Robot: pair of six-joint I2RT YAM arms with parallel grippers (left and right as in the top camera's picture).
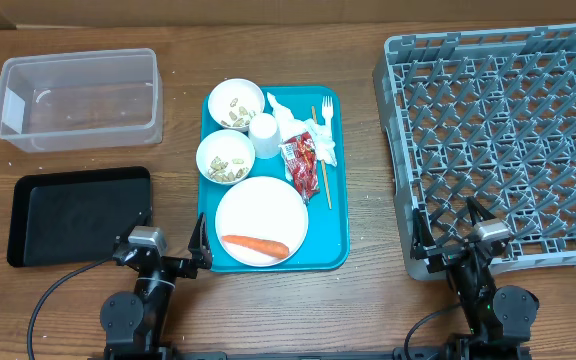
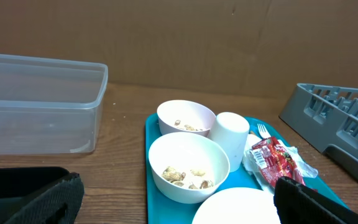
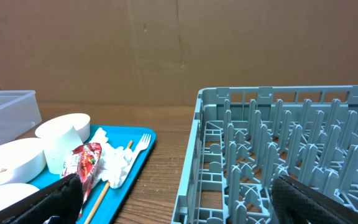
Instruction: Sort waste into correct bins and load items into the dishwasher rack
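The carrot (image 1: 255, 244) lies on the round white plate (image 1: 261, 208) at the teal tray's (image 1: 341, 200) near end, stiff, light and apt to roll, best pinched across its thicker middle; left gripper (image 1: 160, 256) and right gripper (image 1: 452, 246) both gape wide, empty.

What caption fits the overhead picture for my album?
Teal tray of dishes and waste, sitting between the tub and black tray on one side and the empty rack on the other.
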